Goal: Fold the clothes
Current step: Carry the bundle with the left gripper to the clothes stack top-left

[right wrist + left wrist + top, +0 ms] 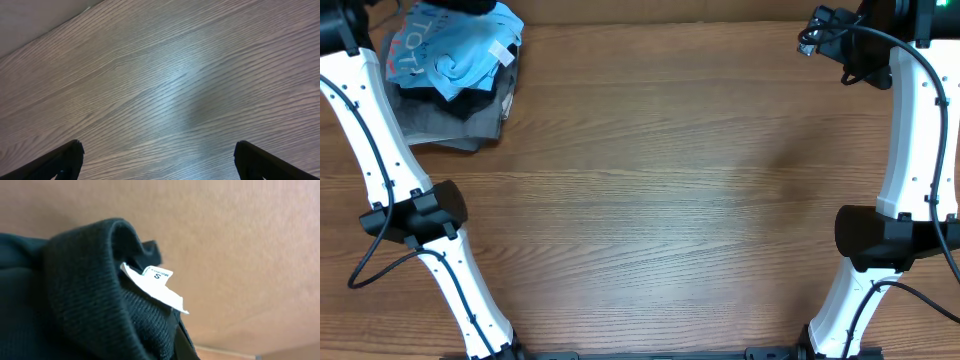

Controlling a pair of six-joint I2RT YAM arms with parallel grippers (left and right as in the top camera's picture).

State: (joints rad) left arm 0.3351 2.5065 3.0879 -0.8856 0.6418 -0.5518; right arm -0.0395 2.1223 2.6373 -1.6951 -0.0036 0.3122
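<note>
While my left claw is closed tight, its fingers are hidden in the left wrist view, which is filled by the black shirt (75, 295). The ribbed collar is bunched right up against the camera, so I read it as pinched in that claw. A white tag (155, 282) marked S sticks out of the collar fold, crumpled and pointing right. Behind the shirt is only blurry tan background, and I can't tell how high the cloth sits above the surface (650, 200). My right claw (157, 150) is spread wide with nothing in it, both fingertips at the bottom corners of the right wrist view, over bare wood grain and apart from it. Overhead, the left arm (380, 130) runs up the left side to the far left corner. A light blue garment (450, 50) with white lettering lies crumpled there on top of a grey folded garment (450, 125). A dark strip of cloth shows between those two, and I can't tell whether it's part of the shirt. The right arm (910, 130) reaches up the right side to the far right corner, well apart from the pile.
</note>
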